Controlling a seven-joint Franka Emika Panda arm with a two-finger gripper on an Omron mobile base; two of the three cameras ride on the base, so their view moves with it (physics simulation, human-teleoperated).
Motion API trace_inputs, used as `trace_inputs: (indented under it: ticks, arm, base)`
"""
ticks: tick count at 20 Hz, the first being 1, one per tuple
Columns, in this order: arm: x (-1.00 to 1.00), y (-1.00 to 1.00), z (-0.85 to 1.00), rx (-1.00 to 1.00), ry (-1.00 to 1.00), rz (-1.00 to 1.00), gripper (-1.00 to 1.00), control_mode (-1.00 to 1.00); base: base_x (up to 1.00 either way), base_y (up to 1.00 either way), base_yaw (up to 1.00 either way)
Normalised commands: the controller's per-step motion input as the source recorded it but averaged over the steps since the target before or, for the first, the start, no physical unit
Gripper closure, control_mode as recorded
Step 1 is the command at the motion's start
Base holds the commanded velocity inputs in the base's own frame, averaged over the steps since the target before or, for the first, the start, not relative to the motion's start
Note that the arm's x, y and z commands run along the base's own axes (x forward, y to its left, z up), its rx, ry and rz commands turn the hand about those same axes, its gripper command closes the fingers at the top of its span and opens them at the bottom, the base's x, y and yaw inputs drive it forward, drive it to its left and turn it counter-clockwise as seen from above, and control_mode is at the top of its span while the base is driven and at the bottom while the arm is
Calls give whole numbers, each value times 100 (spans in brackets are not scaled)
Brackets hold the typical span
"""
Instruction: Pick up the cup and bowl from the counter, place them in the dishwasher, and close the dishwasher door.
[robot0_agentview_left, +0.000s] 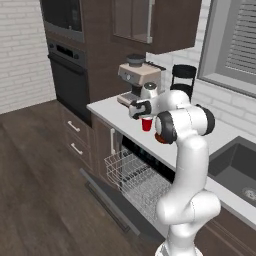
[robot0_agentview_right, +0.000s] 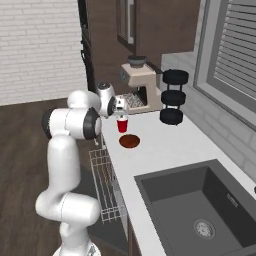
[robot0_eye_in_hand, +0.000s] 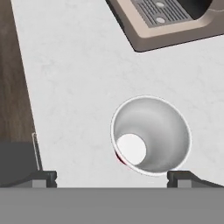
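One cup (robot0_eye_in_hand: 151, 135) — upright, nothing inside — below the wide-spread pincer (robot0_eye_in_hand: 111, 177).

Hovering just above the red cup (robot0_agentview_left: 146, 124) on the white counter (robot0_agentview_left: 111, 108): gripper (robot0_agentview_left: 139, 111). Below, dishwasher door (robot0_agentview_left: 107, 199) dropped open, wire rack (robot0_agentview_left: 135, 178) pulled out.

Lighting is even and diffuse, with no distinct source and no glare. The counter (robot0_eye_in_hand: 78, 78) renders bright white; cabinets at upper centre of both base views stay dark. Shadows are faint, soft-edged. All frames are low-resolution and slightly soft, without edge distortion.
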Motion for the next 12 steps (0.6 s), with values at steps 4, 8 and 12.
trace_inputs:
  ticks: [4, 8, 12]
  arm:
    - [45, 0, -27, 0, 0, 0, -100, -100]
    - [48, 0, -23, 0, 0, 0, -100, -100]
    - [48, -1, -29, 0, 0, 0, -100, -100]
  base:
    - [0, 0, 0]
    - [0, 0, 0]
    - [0, 0, 0]
